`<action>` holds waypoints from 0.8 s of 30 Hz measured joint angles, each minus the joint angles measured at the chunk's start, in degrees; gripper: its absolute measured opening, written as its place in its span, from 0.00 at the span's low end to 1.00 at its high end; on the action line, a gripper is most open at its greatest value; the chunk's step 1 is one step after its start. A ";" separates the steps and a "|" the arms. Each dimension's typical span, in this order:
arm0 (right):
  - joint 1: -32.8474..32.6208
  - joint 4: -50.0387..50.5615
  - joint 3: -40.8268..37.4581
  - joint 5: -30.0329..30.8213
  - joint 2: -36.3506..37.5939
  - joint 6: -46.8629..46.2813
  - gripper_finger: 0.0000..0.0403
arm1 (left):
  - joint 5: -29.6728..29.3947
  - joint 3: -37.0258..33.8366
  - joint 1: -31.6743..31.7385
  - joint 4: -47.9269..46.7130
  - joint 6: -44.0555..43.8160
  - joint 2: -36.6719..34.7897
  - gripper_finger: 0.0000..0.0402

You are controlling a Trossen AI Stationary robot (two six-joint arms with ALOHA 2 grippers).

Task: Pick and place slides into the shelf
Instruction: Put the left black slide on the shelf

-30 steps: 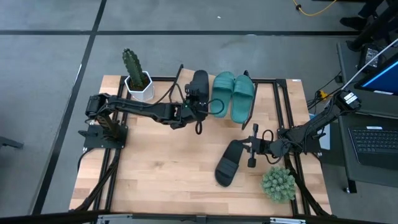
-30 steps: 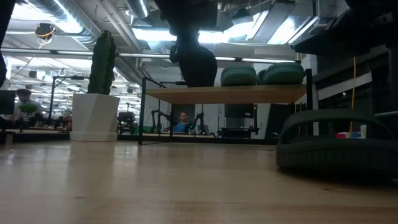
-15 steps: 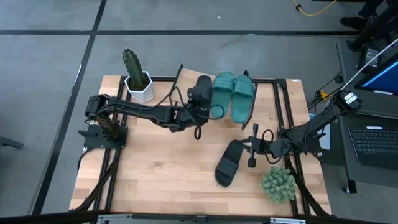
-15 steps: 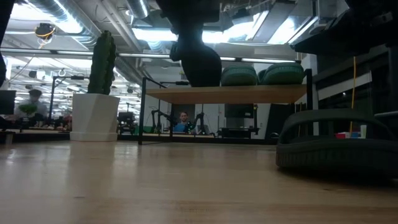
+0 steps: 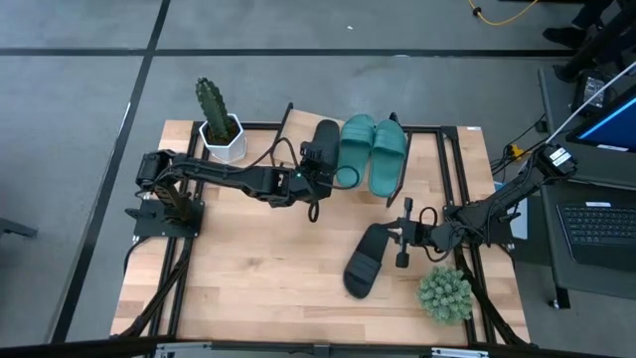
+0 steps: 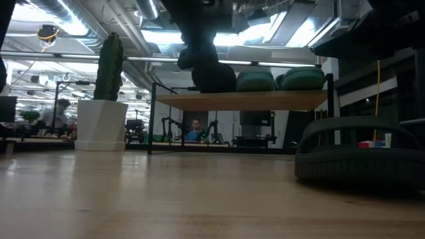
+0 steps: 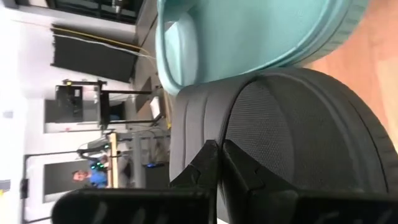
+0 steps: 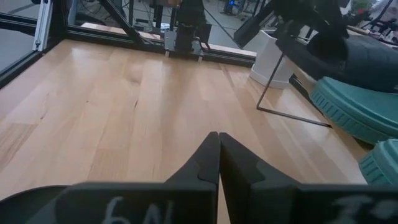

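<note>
- Left gripper [image 5: 316,171]: fingers closed on the strap of a black slide [image 5: 322,145] that lies on the shelf [image 5: 437,132].
- Two teal-green slides [image 5: 374,151]: on the shelf, side by side, the nearer one just beside that black slide, on its far side from the left gripper's arm.
- Right gripper [image 5: 404,234]: closed, empty, well above the table [image 5: 248,268].
- Second black slide [image 5: 367,260]: on the table, just ahead of the right gripper's tips.
- Cactus in a white pot [image 5: 218,123]: near the left arm, beside the shelf.
- Green round plant [image 5: 444,293]: close behind the right gripper.
</note>
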State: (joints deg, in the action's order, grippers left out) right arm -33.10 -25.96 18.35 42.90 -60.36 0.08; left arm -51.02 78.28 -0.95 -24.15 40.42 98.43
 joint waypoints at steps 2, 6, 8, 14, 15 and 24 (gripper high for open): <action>0.00 0.00 0.00 0.01 0.00 -0.02 0.03 | 0.78 0.00 -0.02 -0.10 -0.76 0.00 0.00; -0.01 -0.01 0.00 -0.01 0.00 -0.02 0.03 | 1.29 0.00 -0.02 -0.91 -1.26 0.00 0.00; -0.01 -0.10 0.01 -0.01 -0.02 -0.02 0.03 | 1.37 0.00 -0.02 -0.91 -1.29 0.00 0.00; -0.02 -0.41 0.00 -0.01 -0.02 -0.02 0.03 | 1.42 0.00 -0.02 -0.91 -1.37 0.00 0.00; -0.02 -0.42 0.00 -0.01 -0.02 -0.02 0.03 | 1.41 0.00 -0.02 -0.91 -1.40 0.00 0.00; -0.04 -1.73 0.01 -0.09 -0.02 -0.03 0.03 | 2.01 0.00 0.67 -1.28 -2.93 0.00 0.08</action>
State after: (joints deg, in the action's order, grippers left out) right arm -33.15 -27.68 18.36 42.81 -60.38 0.04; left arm -49.01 78.28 -0.28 -25.43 37.50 98.43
